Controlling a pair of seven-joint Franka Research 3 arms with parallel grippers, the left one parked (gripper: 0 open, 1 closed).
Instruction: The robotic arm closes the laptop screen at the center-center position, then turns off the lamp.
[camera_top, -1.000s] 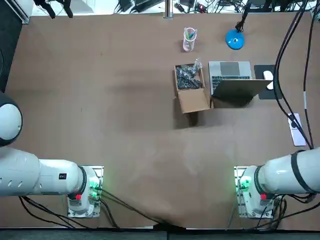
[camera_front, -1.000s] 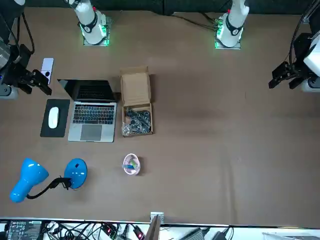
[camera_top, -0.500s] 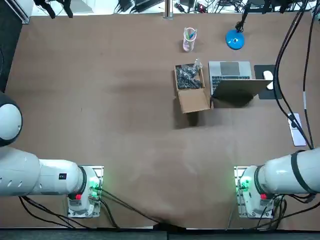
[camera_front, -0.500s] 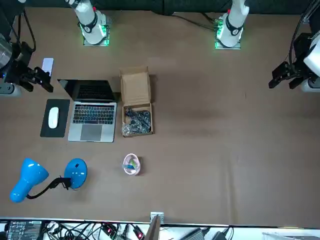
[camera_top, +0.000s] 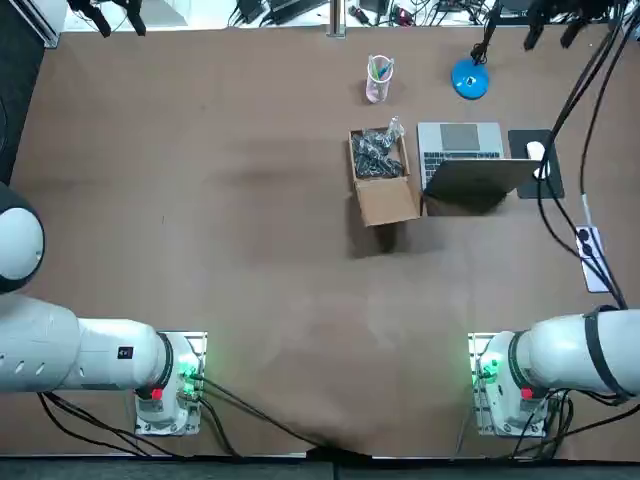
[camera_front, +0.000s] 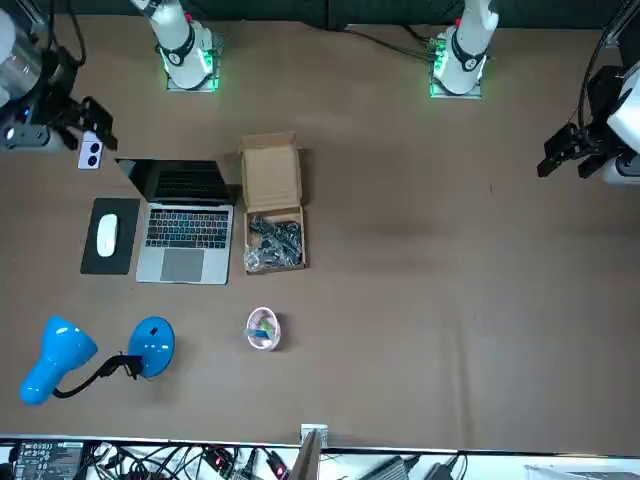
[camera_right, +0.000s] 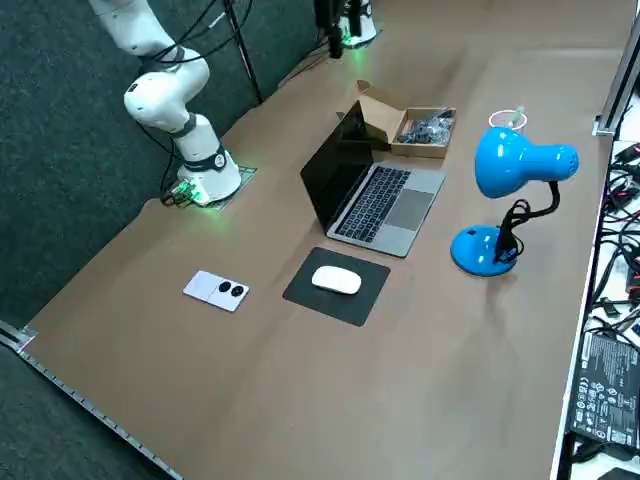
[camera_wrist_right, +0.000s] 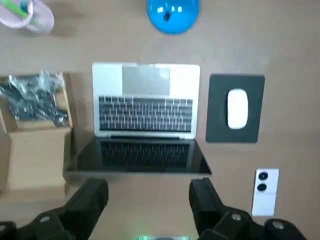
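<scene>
1. Table (camera_top: 200, 200): everything sits in its far-right part.
2. Laptop (camera_wrist_right: 145, 120): open, screen upright, between box (camera_wrist_right: 35, 150) and pad (camera_wrist_right: 218, 112).
3. Lamp (camera_right: 515, 165): blue, just past the laptop's front edge, on the side away from me.
4. My right gripper (camera_wrist_right: 147, 192): fingers spread wide, holding nothing, in the air over the laptop's screen side.
5. Mouse (camera_wrist_right: 237, 108): white, on the pad.

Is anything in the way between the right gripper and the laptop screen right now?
Nothing visible. The right gripper, open, hangs above the laptop and its raised screen with only air between; the cardboard box and mouse sit off to either side.
</scene>
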